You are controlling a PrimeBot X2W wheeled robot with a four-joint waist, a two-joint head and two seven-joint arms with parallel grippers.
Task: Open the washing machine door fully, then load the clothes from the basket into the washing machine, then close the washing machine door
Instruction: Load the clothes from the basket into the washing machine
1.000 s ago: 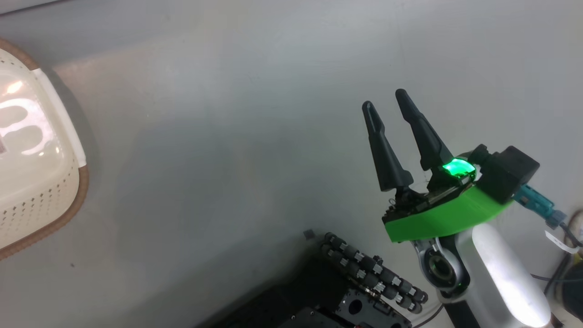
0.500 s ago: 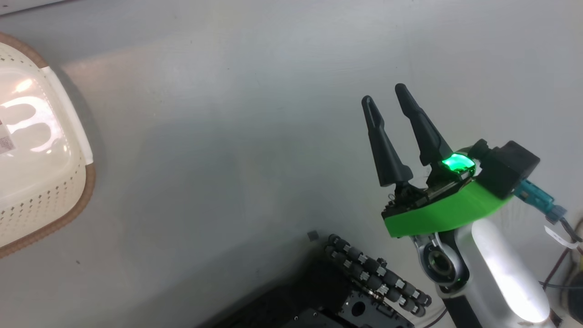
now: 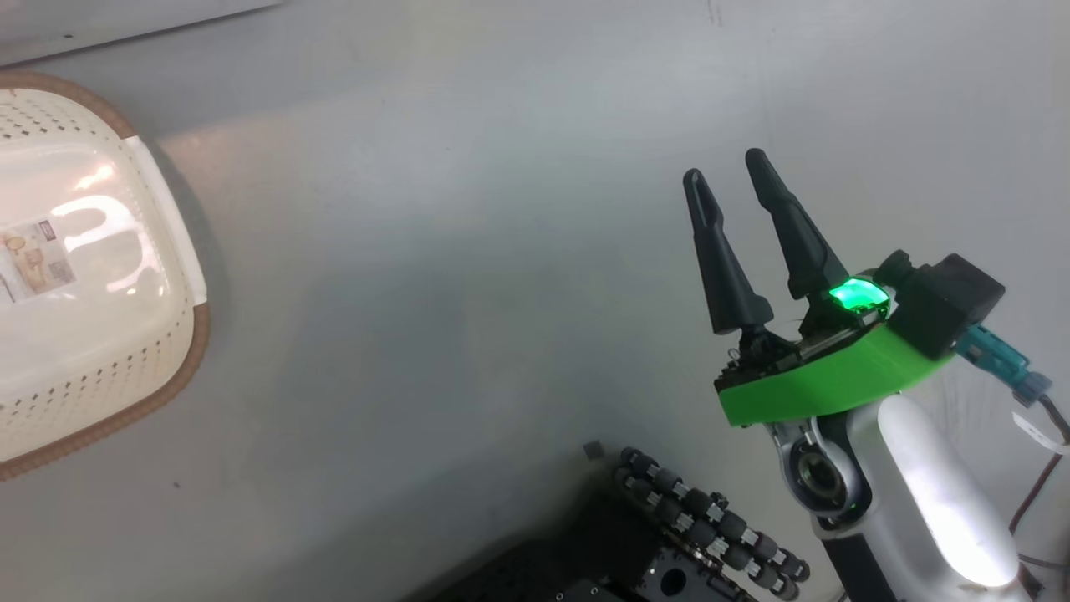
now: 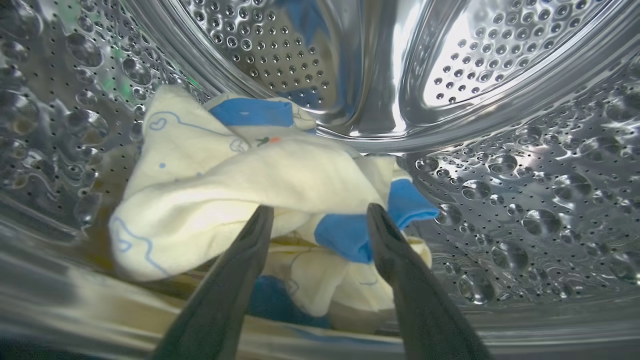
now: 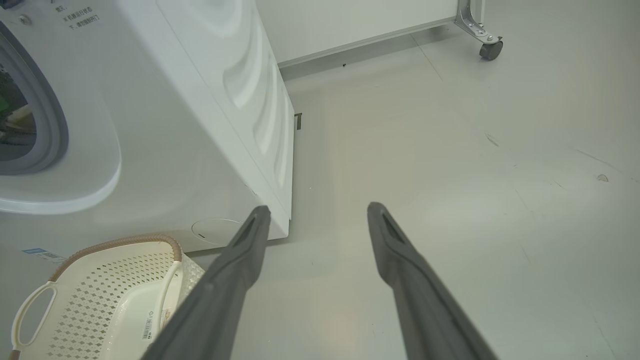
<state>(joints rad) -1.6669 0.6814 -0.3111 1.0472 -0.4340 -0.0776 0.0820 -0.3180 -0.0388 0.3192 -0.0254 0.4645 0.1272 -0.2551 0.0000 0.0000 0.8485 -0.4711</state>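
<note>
1. Head view: the right gripper [image 3: 724,165] is hovering over the floor [image 3: 460,251], fingers spread and empty; the basket [image 3: 196,334] is sitting well to its left.
2. Left wrist view: the left gripper [image 4: 320,209] is pointing into the drum [image 4: 500,150], fingers spread, gripping nothing; the clothes [image 4: 225,175] are lying heaped just beyond its tips.
3. Right wrist view: the washing machine [image 5: 175,125] is standing left of the right gripper.

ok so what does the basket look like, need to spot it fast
Find the big white washer; on the grey floor by its front corner sits the basket. It's a cream tub with perforated sides, a brown rim and white handles, unlike the smooth washer beside it.
</note>
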